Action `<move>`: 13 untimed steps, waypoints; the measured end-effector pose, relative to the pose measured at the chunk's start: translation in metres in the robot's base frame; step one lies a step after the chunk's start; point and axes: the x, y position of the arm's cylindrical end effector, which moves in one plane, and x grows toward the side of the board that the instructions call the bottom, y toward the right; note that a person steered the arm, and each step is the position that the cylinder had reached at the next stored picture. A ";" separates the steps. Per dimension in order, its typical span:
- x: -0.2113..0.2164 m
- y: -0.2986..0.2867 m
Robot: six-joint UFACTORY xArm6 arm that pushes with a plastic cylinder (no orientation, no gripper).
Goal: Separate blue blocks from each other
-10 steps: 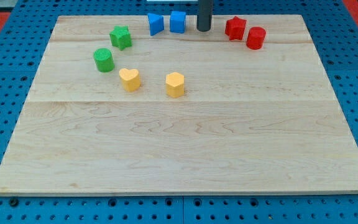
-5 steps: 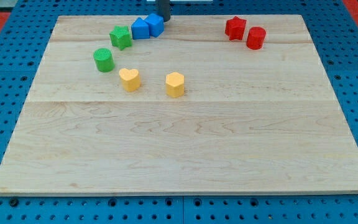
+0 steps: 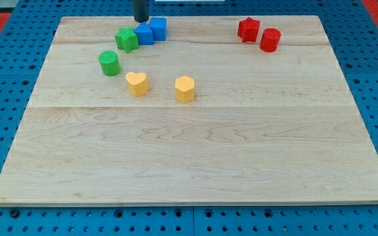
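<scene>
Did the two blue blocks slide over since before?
Yes. Both blue blocks slid toward the view's left, away from the red blocks, the triangle now touching the green star. My tip sits just behind them.

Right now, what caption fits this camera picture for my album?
My tip sits just behind two touching blue blocks beside a green star.

The tip (image 3: 140,19) is moving toward the view's left, now just behind the blue triangle; the two blue blocks (image 3: 150,31) are sliding left, the triangle touching the green star.
</scene>
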 end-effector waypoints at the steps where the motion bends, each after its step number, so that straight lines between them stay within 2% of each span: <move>1: 0.011 0.028; 2: 0.019 0.056; 3: 0.045 0.083; 4: 0.059 0.150; 5: 0.102 0.183; 6: 0.148 0.153; 7: 0.164 0.098; 9: 0.121 0.055; 10: 0.107 0.052; 12: 0.119 0.091; 13: 0.109 0.115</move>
